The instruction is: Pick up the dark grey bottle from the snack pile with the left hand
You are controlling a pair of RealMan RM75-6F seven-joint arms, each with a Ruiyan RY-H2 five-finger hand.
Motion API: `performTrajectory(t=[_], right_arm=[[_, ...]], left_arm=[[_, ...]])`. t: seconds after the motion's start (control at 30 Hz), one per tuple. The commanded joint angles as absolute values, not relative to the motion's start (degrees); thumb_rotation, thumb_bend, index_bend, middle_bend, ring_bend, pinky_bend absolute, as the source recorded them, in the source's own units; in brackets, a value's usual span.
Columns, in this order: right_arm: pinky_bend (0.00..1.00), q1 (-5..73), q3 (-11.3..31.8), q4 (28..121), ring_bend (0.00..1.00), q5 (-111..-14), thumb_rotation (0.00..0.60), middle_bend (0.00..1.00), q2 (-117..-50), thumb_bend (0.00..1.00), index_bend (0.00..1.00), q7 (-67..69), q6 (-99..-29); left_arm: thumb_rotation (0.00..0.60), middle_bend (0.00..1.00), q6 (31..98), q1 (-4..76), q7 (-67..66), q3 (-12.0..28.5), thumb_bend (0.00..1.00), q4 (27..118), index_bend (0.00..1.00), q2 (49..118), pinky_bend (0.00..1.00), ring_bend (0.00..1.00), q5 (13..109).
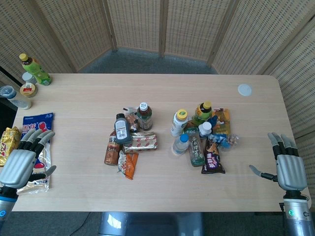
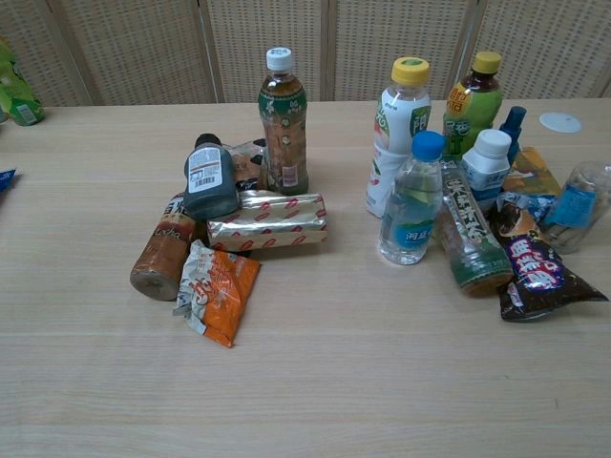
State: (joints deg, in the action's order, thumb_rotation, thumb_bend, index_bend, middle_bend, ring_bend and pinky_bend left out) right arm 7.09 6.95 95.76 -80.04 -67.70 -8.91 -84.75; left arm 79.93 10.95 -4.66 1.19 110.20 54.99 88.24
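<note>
A: Start wide. Your table (image 1: 147,191) carries two snack heaps; which one matters?

B: The left heap. Your dark grey bottle (image 1: 122,130) lies tipped there, propped on the brown bottle (image 1: 112,150) and just beside the gold packet (image 1: 141,141).

A: And your hands?

B: Your left hand (image 1: 24,158) hovers at the table's left edge, fingers apart, holding nothing. Your right hand (image 1: 284,162) waits opposite, also spread and empty. Neither shows in the chest view.
</note>
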Motion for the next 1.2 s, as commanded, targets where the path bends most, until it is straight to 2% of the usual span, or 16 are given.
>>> performTrajectory(t=[0.03, 0.43, 0.67, 0.9, 1.2], right_arm=[[0.0, 7.17, 6.98, 96.06, 0.0, -79.93, 0.365, 0.0, -67.64, 0.15, 0.0, -9.3, -84.54], [0.0, 5.02, 6.17, 97.73, 0.0, -80.36, 0.364, 0.0, -66.5, 0.15, 0.0, -8.69, -86.77], [0.0, 2.91, 5.74, 100.17, 0.0, -80.87, 0.365, 0.0, -64.68, 0.15, 0.0, -9.88, -89.55], [0.0, 1.97, 5.65, 100.75, 0.0, -80.58, 0.367, 0.0, -63.28, 0.15, 0.0, -8.89, -89.83], [0.0, 1.01, 5.89, 100.42, 0.0, -80.02, 0.371, 0.0, -62.74, 0.15, 0.0, -8.17, -90.41]], left_arm=[[0.6, 0.14, 79.93, 10.93, -4.24, 1.22, 0.27, 109.79, 0.1, 55.38, 0.0, 0.05, 88.25], [0.6, 0.14, 77.7, 12.85, -4.26, 1.83, 0.27, 107.9, 0.07, 54.17, 0.0, 0.05, 89.2], [0.6, 0.12, 70.25, 18.09, -4.76, 3.23, 0.27, 103.48, 0.04, 54.08, 0.0, 0.02, 88.25], [0.6, 0.09, 64.28, 24.32, -2.64, 5.13, 0.28, 96.21, 0.04, 58.34, 0.0, 0.01, 89.06], [0.6, 0.06, 56.97, 32.27, -6.31, 6.3, 0.27, 87.57, 0.01, 66.12, 0.0, 0.0, 89.79]])
